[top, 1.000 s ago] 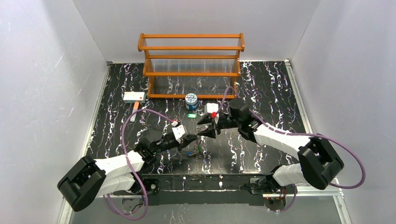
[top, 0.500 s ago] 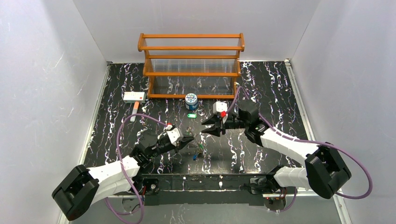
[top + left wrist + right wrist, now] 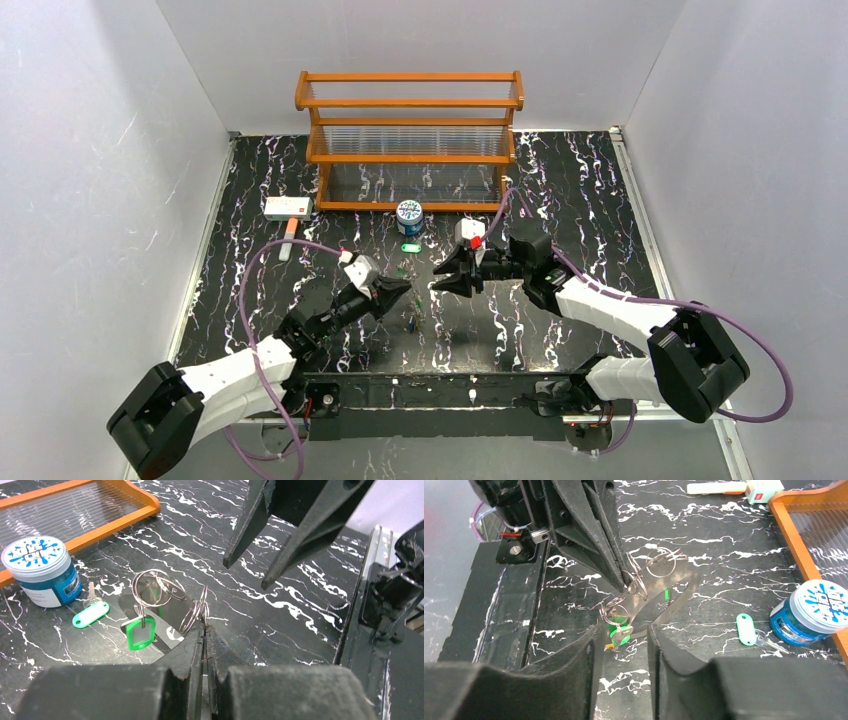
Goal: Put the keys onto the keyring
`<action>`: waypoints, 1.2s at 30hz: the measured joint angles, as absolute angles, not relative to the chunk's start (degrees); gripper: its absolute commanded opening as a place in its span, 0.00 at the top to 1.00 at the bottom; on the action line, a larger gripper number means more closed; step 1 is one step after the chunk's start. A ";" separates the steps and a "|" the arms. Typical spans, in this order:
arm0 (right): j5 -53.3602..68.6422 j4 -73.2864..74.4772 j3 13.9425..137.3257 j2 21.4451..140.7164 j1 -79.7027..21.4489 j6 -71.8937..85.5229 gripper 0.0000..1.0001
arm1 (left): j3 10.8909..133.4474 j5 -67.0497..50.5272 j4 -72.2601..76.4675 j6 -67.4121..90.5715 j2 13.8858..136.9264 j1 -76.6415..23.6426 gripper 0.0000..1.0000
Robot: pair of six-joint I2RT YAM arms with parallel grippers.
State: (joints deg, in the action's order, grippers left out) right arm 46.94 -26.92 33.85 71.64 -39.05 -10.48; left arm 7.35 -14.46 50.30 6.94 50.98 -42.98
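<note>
My left gripper (image 3: 205, 625) was pressed shut on the keyring (image 3: 170, 622) at its wire rings (image 3: 194, 614), with a green key (image 3: 140, 632) dangling from them. My right gripper (image 3: 624, 630), jaws apart and empty, faced it head-on and was the farther from that key, with the keyring's long axis slanting across its approach. Only the right wrist view lined the key up with that gap, while the left wrist view showed a loose key (image 3: 91, 614) lying beside the blue can (image 3: 40, 567).

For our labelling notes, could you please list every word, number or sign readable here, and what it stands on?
Nothing can be read for certain.
Can lid: white lettering on a blue splash, too blurred to read.
Side label of the can: print too small.
White box: red mark, no legible letters.
Green key tag on the table: blank.
</note>
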 measured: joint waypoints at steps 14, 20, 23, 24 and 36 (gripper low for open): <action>35.90 -28.18 34.46 72.40 -37.76 0.10 0.07 | 25.36 -14.04 40.62 11.27 61.65 -42.98 1.00; 29.19 -27.81 36.18 72.25 -36.29 6.02 0.02 | 33.30 -19.68 35.86 11.62 68.82 -41.91 1.00; 27.33 -26.79 37.56 72.20 -35.99 8.82 0.01 | 33.61 -21.67 34.30 13.17 69.60 -40.27 1.00; 26.87 -26.81 37.91 72.18 -35.97 9.65 0.01 | 33.41 -22.35 33.71 13.85 69.54 -39.86 1.00; 23.38 -22.94 43.13 72.14 -35.97 18.87 0.01 | 28.08 -30.28 31.35 26.79 59.75 -39.11 1.00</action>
